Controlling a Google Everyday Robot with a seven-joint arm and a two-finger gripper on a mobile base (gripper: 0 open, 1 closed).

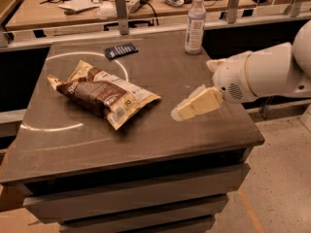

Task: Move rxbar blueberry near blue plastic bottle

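The rxbar blueberry (120,50) is a small flat navy wrapper lying at the far middle of the dark table (146,144). The blue plastic bottle (195,25) stands upright with its white cap at the far right of the table, well to the right of the bar. My gripper (188,108) reaches in from the right on a white arm (265,74) and hovers over the right-middle of the table. It is in front of the bottle and far from the bar, and it holds nothing.
A large brown-and-cream chip bag (104,93) lies left of centre, between my gripper and the table's left side. A cluttered workbench (73,6) with rail posts runs behind the table. Bare floor (286,178) lies to the right.
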